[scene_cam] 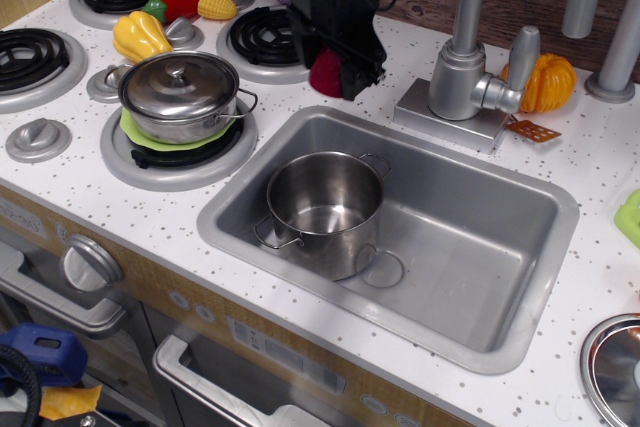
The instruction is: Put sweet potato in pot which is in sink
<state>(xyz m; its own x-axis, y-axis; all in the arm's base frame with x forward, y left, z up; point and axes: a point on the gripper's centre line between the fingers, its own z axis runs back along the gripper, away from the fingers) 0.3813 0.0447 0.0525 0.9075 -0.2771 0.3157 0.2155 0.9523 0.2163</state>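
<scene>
A single view looks down at an angle from the front of the worktop [120, 202], fairly near; the sink [480, 247] fills the frame's centre, burners the upper left, faucet [470, 57] the top.

Lighting is bright and even, from overhead. Glare spots show on the lidded pot [180, 87], the faucet [470, 57] and inside the pot [323, 209]. Shadows are soft and short beneath objects. The gripper [335, 69] is slightly motion-blurred; the lower left corner is out of focus.
</scene>
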